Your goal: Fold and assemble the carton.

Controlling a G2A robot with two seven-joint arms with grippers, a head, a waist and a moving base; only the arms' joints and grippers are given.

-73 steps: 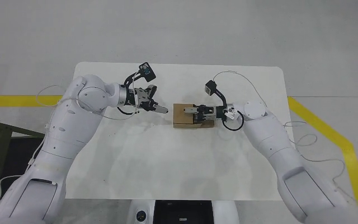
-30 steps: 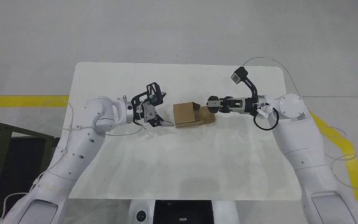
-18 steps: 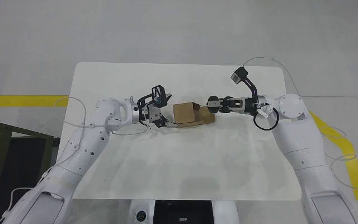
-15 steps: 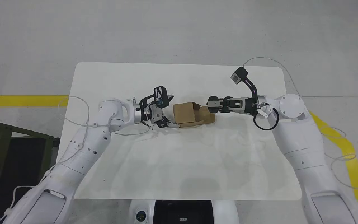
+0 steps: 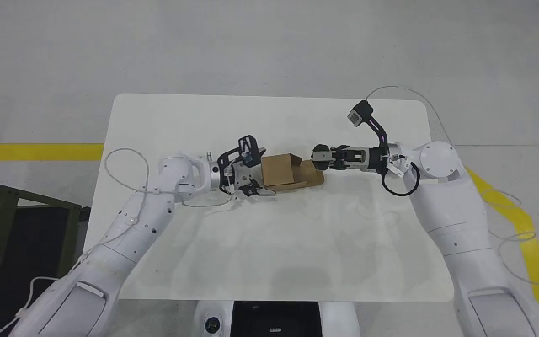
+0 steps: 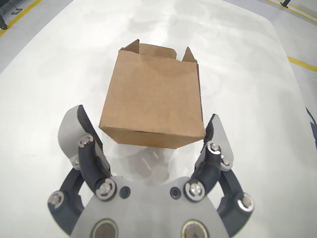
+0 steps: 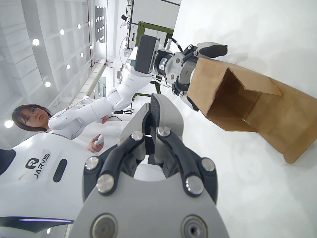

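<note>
White table [image 5: 354, 253] stands on a grey floor [image 5: 269, 50] crossed by yellow tape lines [image 5: 50, 152]. Near the table's middle we see the brown cardboard carton [image 5: 280, 168], lying on its side and already opened into a box shape. Its closed end faces the left arm and its open mouth faces the right arm. 1 long flap [image 5: 312, 177] runs out from the mouth and lies low on the table, toward the right arm. Shorter flaps stand at the mouth's edges in the left wrist view.

The left claw [image 6: 147, 117] is held well above the table at the carton's closed end with its 2 fingers [image 6: 74, 127] spread wide apart, 1 on each side of that end. We cannot tell whether either pad touches the cardboard, though 1 looks just beside a corner. In the right wrist view the same spread fingers show past the carton, straddling its far end.

The right claw [image 7: 151, 107] hangs near the open mouth, high above the long flap's end, fingers pressed together with nothing between them. Its own wrist view shows a gap between it and the cardboard.
</note>
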